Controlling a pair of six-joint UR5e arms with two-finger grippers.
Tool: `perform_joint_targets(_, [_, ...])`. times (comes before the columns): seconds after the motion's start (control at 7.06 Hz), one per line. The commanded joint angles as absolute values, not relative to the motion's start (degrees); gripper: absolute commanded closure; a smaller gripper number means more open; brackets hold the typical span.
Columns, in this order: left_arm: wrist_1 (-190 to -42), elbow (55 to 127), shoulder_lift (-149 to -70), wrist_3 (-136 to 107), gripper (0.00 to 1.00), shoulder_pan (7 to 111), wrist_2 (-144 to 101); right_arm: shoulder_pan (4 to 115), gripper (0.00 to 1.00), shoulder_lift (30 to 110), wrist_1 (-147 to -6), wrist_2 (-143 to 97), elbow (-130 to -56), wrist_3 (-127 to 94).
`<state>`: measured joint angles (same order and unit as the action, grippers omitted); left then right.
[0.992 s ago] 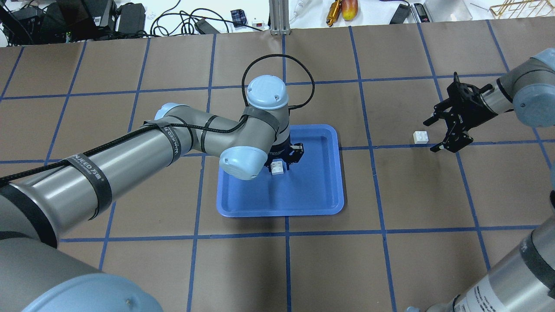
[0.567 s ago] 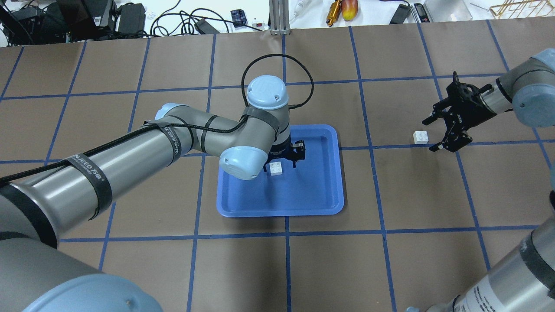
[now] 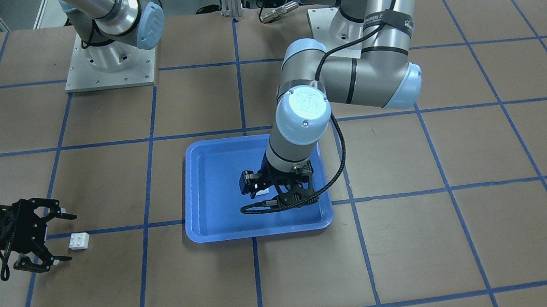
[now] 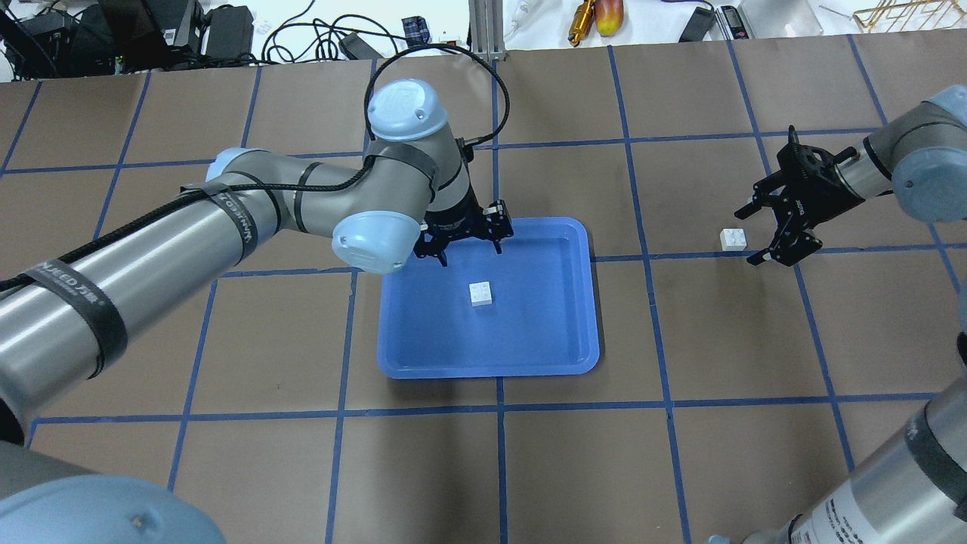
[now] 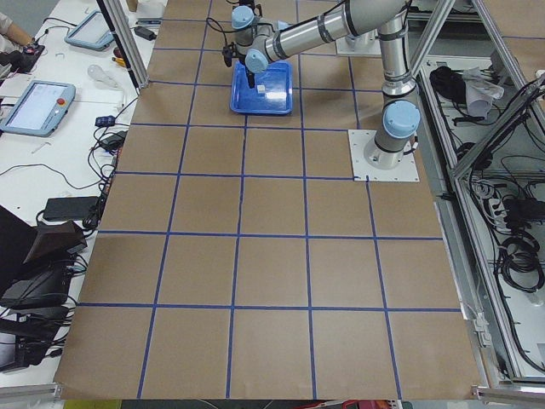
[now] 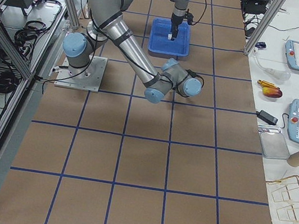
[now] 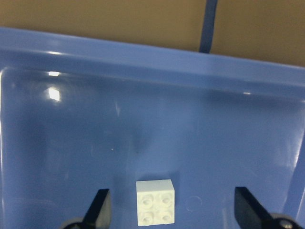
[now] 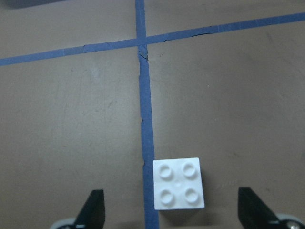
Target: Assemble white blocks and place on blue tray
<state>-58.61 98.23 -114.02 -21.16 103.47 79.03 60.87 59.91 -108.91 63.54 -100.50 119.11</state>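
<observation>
The blue tray [image 4: 563, 332] lies mid-table. One white block [image 4: 480, 293] sits studs up inside it, apart from any gripper; it also shows in the left wrist view [image 7: 155, 202] below and between the open fingers [image 7: 99, 210]. My left gripper [image 4: 468, 253] is open and empty over the tray's far rim. The second white block [image 4: 733, 239] sits on the brown table far right of the tray. My right gripper [image 4: 749, 236] is open, its fingertips just short of that block [image 8: 178, 190] without touching it.
The table is brown paper with a blue tape grid. Cables, tools and boxes lie beyond the far edge [image 4: 483, 30]. The arm base plates [image 3: 108, 64] stand at the robot's side of the table.
My left gripper has risen off the white block in the tray and drawn back to the tray's far rim, leaving the block there. The right gripper has barely moved.
</observation>
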Motion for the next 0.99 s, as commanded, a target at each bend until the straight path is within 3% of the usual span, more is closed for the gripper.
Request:
perform_joint_targets(0.0, [-61.0, 99.5, -112.2, -16.4, 0.05, 99.6, 74.0, 60.9, 0.03, 59.8, -108.6, 63.5, -100.5, 118.8])
perform_joint_targets(0.28, [-59.4, 101.6, -112.3, -15.9, 0.05, 97.7, 72.2, 60.9, 0.09, 59.8, -108.5, 63.5, -100.6, 118.7])
perform_joint_targets(0.71, [-59.4, 102.4, -112.1, -16.3, 0.05, 98.2, 72.5, 61.1, 0.5, 59.8, -108.4, 63.6, -100.6, 118.6])
perform_joint_targets(0.85, [-57.9, 102.7, -112.9, -15.9, 0.2, 98.1, 72.5, 61.1, 0.69, 59.9, -108.5, 63.6, -100.6, 118.4])
